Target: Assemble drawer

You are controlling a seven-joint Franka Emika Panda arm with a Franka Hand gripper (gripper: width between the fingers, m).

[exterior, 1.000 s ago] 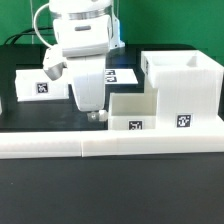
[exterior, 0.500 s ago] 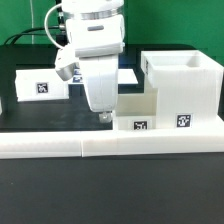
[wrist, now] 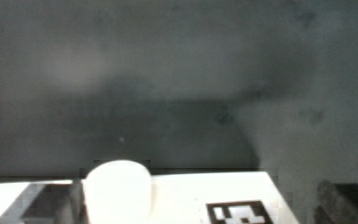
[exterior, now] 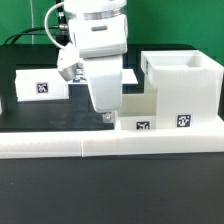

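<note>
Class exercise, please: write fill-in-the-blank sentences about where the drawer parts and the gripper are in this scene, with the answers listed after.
In the exterior view, the tall housing stands to the ____ of the low tray. The low tray's front face carries a black-and-white square ____. The gripper hangs by the low tray's ____ end in the exterior view. The long border wall runs in ____ of both parts, nearer the camera.
Missing words: right; tag; left; front.

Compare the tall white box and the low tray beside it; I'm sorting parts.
The tall box rises well above the low tray. The box stands farther to the exterior view's right; the tray lies next to the gripper. Both are white with tagged fronts.
</note>
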